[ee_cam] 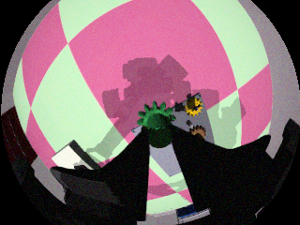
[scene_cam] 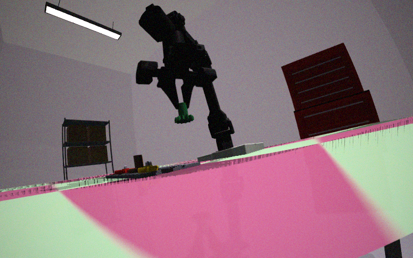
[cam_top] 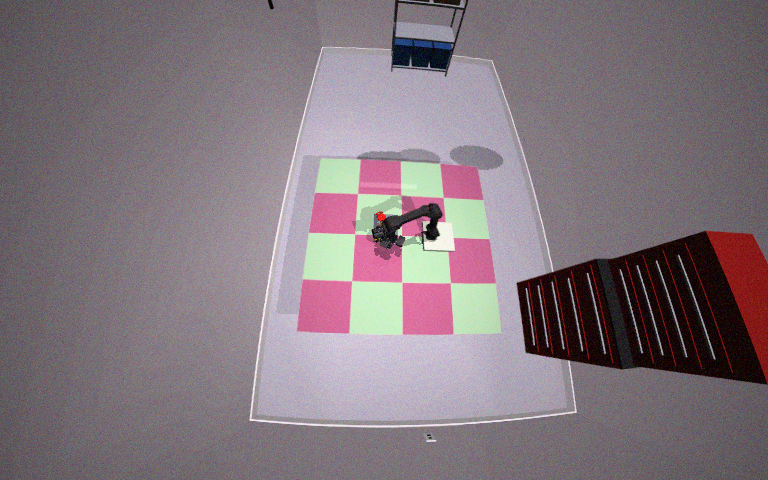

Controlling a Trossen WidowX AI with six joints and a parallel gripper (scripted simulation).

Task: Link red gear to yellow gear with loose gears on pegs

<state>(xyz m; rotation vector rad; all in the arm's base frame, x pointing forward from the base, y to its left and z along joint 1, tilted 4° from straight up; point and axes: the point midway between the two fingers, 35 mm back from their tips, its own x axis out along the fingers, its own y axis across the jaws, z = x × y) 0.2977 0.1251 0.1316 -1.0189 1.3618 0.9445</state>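
Observation:
My gripper [scene_cam: 183,105] [ee_cam: 159,131] is shut on the upright handle of a green gear [scene_cam: 184,118] [ee_cam: 152,111]. The gear hangs with its teeth outward, well above the table. The grey board [scene_cam: 130,176] [ee_cam: 179,123] lies lower, left of the held gear in the exterior view and right of it in the wrist view. The yellow gear [scene_cam: 148,169] [ee_cam: 195,112] sits on the board. A brown gear [scene_cam: 138,161] [ee_cam: 199,131] with a tall handle is beside it. The red gear [cam_top: 379,216] [scene_cam: 121,171] is at the board's other end. The arm and held gear hide parts of the board.
The arm's white base plate [cam_top: 443,242] [scene_cam: 254,148] [ee_cam: 71,157] stands to the right of the board in the top and exterior views. The table has a pink and green checkered top [cam_top: 378,305]. Shelves [cam_top: 424,31] and a red drawer cabinet [scene_cam: 322,76] stand beyond it.

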